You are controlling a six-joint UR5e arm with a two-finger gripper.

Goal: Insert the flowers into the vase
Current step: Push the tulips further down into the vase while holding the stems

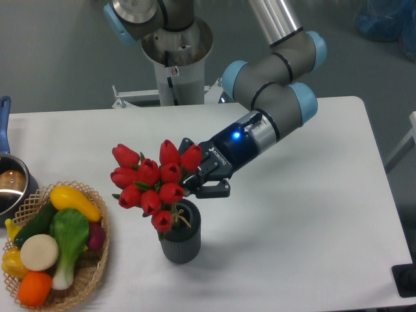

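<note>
You see the gripper (195,181) clenched around the flowers (155,184), holding them from the right side. Their stems already stand inside the mouth of the vase (180,234), which sits upright on the white table (305,214).

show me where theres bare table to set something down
Free: the white tabletop right of the ribbed dark grey vase out to the right edge, and the back strip behind the red tulip bunch. Crowded: the left edge, with the wicker basket of toy vegetables and the metal pot.
</note>
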